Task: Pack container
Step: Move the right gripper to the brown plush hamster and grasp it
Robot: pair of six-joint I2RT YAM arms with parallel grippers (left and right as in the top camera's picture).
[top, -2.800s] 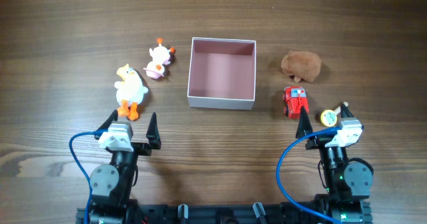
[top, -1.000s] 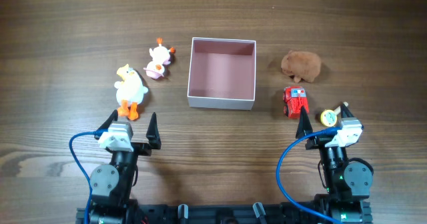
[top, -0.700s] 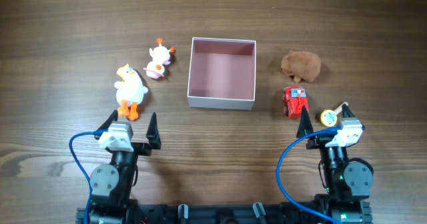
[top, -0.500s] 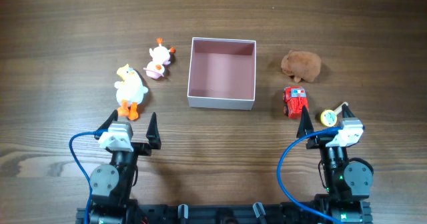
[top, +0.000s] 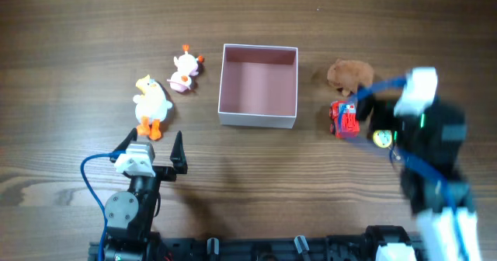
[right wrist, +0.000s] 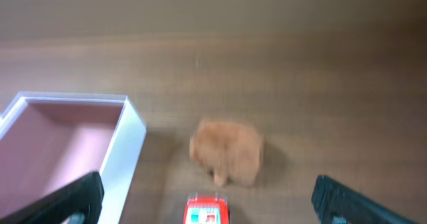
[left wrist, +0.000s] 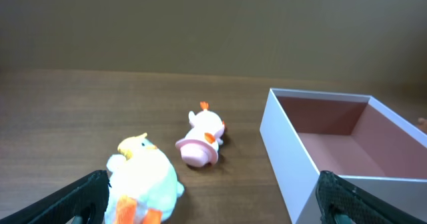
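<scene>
to the right of the square white box with a pink inside (top: 257, 120), the right gripper (right wrist: 207, 184) is held near a red toy car (top: 344, 119), fingers spread. the left gripper (left wrist: 212, 181) is also spread wide.

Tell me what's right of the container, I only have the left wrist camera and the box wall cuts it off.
Observer: A brown plush toy lies right of the container, apart from it.
Operator: Anything nearer the robot?
Observer: A red toy car sits in front of the plush toy, also clear of the container.
Operator: Is the container empty?
Observer: Yes, overhead shows its whole pink floor bare.
</scene>
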